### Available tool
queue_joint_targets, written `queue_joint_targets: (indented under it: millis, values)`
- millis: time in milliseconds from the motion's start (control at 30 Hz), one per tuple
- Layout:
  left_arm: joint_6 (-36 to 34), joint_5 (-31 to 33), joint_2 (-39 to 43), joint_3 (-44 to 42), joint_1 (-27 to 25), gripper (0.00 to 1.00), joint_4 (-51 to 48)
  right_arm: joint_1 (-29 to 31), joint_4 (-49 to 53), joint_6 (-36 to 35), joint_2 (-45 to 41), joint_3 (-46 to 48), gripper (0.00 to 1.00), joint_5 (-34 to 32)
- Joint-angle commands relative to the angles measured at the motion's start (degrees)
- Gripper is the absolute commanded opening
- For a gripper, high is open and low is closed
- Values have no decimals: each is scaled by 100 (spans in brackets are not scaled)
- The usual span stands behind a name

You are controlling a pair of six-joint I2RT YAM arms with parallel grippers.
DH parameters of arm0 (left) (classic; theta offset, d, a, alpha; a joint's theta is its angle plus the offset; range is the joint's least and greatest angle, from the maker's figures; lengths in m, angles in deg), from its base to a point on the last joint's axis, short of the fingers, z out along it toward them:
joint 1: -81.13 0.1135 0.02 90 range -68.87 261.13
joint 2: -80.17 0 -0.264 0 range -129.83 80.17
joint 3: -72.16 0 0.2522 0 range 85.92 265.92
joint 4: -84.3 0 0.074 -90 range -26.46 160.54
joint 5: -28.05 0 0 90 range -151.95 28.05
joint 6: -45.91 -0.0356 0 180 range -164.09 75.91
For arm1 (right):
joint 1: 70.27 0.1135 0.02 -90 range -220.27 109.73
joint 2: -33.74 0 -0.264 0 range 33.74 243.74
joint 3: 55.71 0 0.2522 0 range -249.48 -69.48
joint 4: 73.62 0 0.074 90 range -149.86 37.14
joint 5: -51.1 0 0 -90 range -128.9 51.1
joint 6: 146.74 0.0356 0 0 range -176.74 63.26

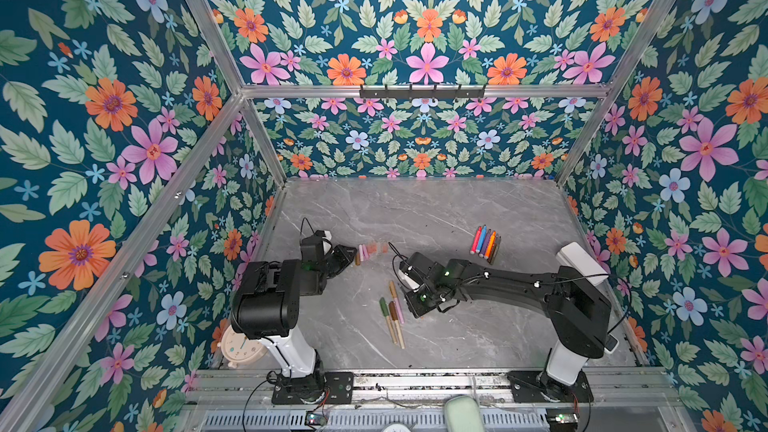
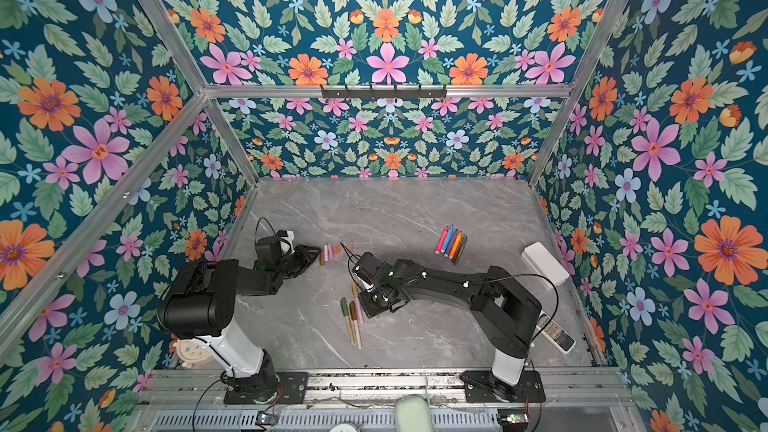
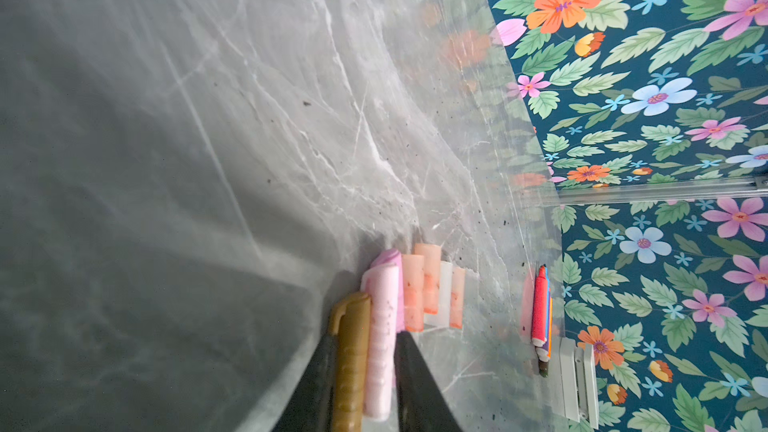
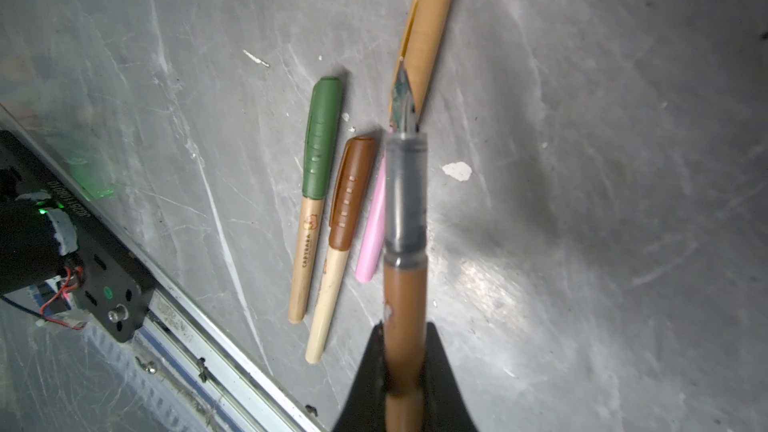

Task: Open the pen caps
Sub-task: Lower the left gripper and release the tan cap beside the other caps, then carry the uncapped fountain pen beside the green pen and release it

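Note:
In the left wrist view my left gripper is partly open around an olive-brown pen cap. A pink cap lies right beside it between the fingers, and pale orange caps continue the row. In both top views this gripper sits low at the left end of the cap row. My right gripper is shut on a brown pen with a bare nib. It is held above green-capped, brown-capped, pink and tan-capped pens on the table.
Several bright markers lie at the back right. A white box and a remote sit along the right wall. A round clock stands at the front left corner. A metal rail runs along the front edge.

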Motion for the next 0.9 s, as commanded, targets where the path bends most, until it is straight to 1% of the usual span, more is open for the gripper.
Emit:
queue_joint_targets:
  millis: [0,67,167,267,333,433,500,533,667,700,767,867]
  values:
    - [-95,63,105,-50,4,28,33,-65,173,-87,-126,17,0,-257]
    - [-111,90,191,-98,6,28,25,-276,263,-110,-340,105,0,-319]
    - [-164,138,399,-246,1,28,59,-1050,153,-10,-1104,562,0,-187]
    - [-200,181,741,-621,3,28,429,-2293,-179,285,-1941,1254,0,169]
    - [-264,225,1013,-899,1,28,712,-3437,-446,585,-2433,1761,0,612]
    - [-645,480,1492,-1018,4,27,343,-4905,-946,958,-2845,2369,0,1270]
    - [-792,652,1819,-1070,4,28,171,-5542,-1155,1021,-2874,2530,0,1571]
    - [-834,702,1969,-1105,6,27,150,-5695,-1164,968,-2805,2493,0,1622]
    - [-855,712,2272,-1159,6,28,74,-5887,-995,679,-2244,2174,0,1495]
    - [-855,662,2301,-1141,5,28,35,-5993,-1158,676,-2097,2201,0,1587]
    - [-800,581,2318,-1145,5,28,28,-6227,-1612,676,-1821,2293,0,1977]
    - [-674,447,2279,-1195,-10,28,183,-6283,-1763,488,-1350,2140,0,2122]
